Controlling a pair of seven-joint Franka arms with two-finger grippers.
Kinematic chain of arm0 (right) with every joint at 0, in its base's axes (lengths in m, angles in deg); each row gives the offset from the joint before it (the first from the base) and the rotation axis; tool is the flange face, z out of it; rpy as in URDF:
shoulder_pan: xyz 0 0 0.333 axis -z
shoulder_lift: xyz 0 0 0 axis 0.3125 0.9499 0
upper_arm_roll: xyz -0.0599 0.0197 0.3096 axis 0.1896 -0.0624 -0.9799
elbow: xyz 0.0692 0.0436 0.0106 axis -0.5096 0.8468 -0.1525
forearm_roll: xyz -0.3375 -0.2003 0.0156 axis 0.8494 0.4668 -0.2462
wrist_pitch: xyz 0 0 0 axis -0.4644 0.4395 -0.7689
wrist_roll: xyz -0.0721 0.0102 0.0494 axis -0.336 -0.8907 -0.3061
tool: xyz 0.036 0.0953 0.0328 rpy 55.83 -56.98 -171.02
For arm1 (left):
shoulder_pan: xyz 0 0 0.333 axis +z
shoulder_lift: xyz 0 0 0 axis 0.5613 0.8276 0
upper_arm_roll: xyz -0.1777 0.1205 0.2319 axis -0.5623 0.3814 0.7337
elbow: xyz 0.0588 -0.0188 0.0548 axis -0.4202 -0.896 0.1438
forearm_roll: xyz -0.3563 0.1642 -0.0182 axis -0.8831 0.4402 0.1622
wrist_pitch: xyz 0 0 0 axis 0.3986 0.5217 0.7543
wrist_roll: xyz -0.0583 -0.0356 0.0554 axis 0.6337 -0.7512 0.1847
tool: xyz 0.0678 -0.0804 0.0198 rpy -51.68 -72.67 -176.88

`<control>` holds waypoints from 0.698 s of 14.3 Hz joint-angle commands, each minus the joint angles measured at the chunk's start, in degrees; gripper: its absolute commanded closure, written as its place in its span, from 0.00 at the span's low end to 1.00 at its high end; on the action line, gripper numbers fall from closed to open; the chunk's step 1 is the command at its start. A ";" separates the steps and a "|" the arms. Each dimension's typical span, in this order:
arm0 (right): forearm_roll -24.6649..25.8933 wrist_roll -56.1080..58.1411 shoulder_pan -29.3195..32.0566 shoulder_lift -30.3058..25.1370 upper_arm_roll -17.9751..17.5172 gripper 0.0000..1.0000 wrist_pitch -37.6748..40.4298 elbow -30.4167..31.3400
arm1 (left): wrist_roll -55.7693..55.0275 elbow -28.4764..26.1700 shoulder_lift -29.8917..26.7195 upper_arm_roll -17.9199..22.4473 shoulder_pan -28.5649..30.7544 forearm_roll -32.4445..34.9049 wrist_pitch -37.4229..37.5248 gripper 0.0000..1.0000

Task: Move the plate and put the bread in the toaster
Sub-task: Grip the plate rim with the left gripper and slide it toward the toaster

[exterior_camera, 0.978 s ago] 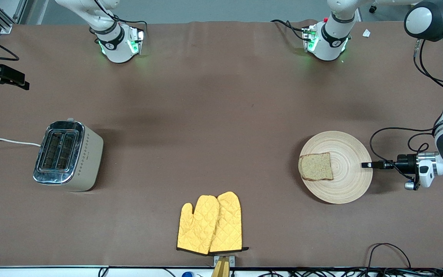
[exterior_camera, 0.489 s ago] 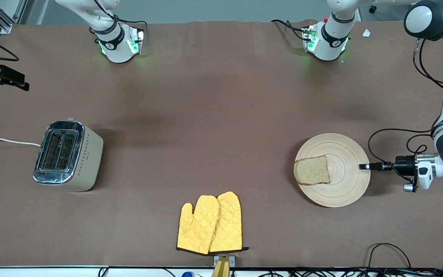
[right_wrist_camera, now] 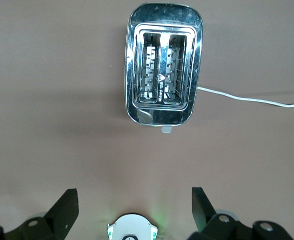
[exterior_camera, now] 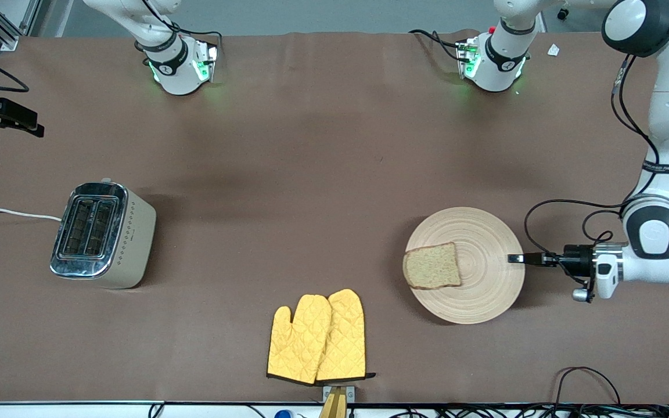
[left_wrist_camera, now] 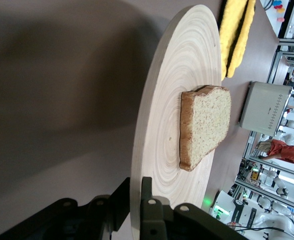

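The pale wooden plate is held up off the table, toward the left arm's end. The slice of brown bread rests flat on it, on the side toward the right arm's end. My left gripper is shut on the plate's rim at the left arm's side. In the left wrist view the jaws pinch the rim of the plate from above and below, with the bread further along it. The toaster stands toward the right arm's end, both slots empty. My right gripper waits open, high above the toaster.
A pair of yellow oven mitts lies near the table's front edge, between the toaster and the plate. The toaster's white cord runs off the table's end. The arm bases stand along the table's other long edge.
The left gripper has carried the plate, with the bread on it, toward the right arm's end and slightly nearer to the front camera. The right arm has not moved.
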 commanded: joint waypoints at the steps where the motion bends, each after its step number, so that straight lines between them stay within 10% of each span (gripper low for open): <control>1: -0.75 -0.15 0.90 -1.02 -0.62 0.00 0.38 0.55 | 0.42 -0.20 -0.84 -2.86 -1.75 -1.03 -0.71 1.00; 10: -0.66 0.11 1.34 -0.93 -0.45 0.00 0.12 0.90 | 0.42 -0.82 -0.05 -8.06 -17.29 -4.10 -17.91 1.00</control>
